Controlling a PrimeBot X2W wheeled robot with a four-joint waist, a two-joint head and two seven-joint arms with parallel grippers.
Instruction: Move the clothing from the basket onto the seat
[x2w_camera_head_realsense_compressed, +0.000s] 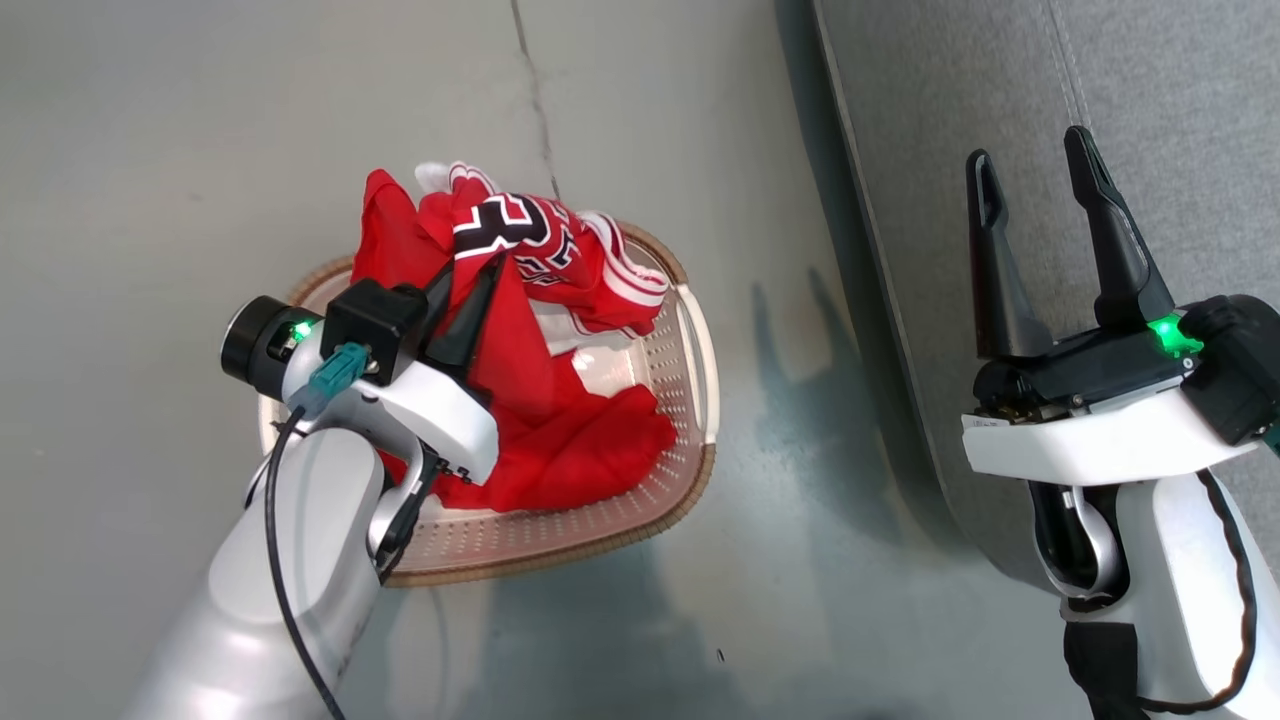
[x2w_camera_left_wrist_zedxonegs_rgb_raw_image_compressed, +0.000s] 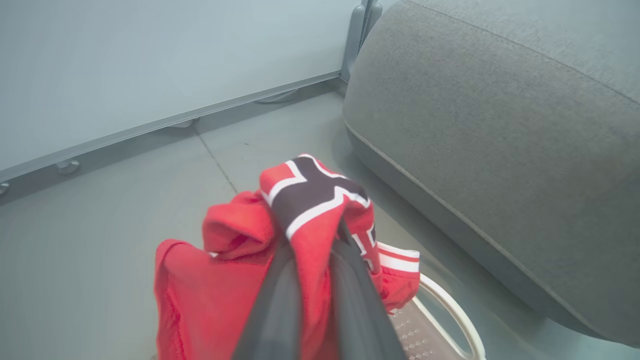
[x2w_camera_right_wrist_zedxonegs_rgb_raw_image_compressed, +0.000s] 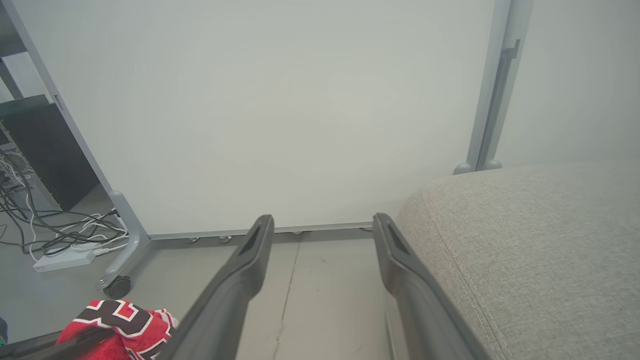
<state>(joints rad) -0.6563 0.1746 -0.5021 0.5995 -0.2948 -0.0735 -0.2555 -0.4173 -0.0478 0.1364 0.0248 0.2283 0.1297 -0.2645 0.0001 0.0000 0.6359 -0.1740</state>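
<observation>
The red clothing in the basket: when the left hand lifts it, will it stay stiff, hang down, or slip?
Probably floppy: the clothing bunches in folds where the left hand pinches it, so it will likely hang and drag over the basket rim. Its smooth fabric may slip.

On the red jersey (x2w_camera_head_realsense_compressed: 560, 255) you can read a black, white-edged 3 (x2w_camera_head_realsense_compressed: 497, 222); the digit beside it is lost in a fold. In both wrist views you get only fragments of these numerals, none legible.
</observation>
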